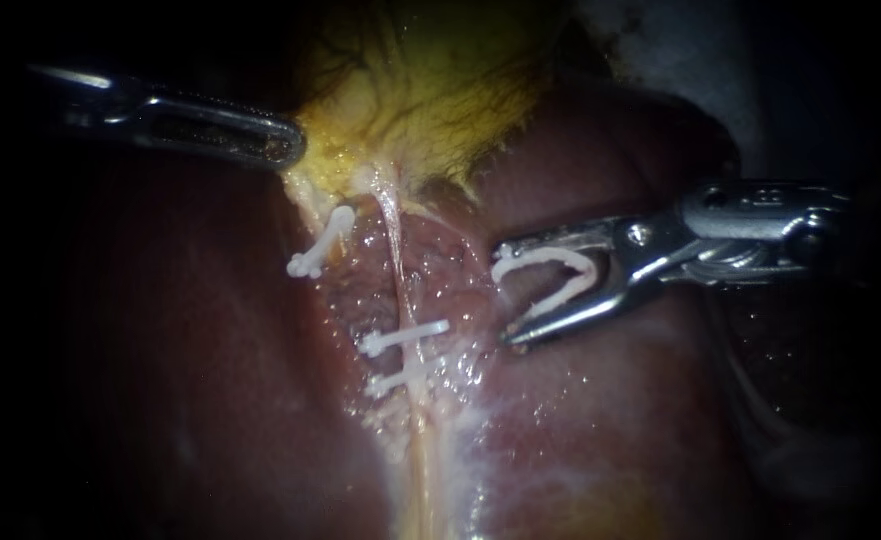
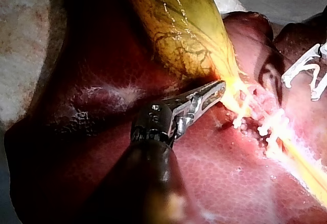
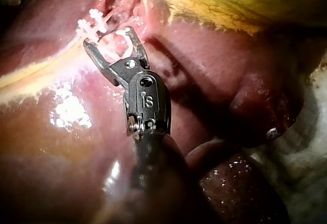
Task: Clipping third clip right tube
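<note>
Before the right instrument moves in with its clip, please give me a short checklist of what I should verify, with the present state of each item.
1. Clip loaded: the open clip sits between the jaws of the right instrument, touching both: ok.
2. Target in sight: the right tube shows a bare stretch above the upper set clip: ok.
3. Open clip around the tube: not ok; it stands apart, beside the tube.
4. Traction: the left instrument has its jaws shut on the edge of the gallbladder: ok.
5. Space behind the tube for the lower jaw: cannot tell.
</note>
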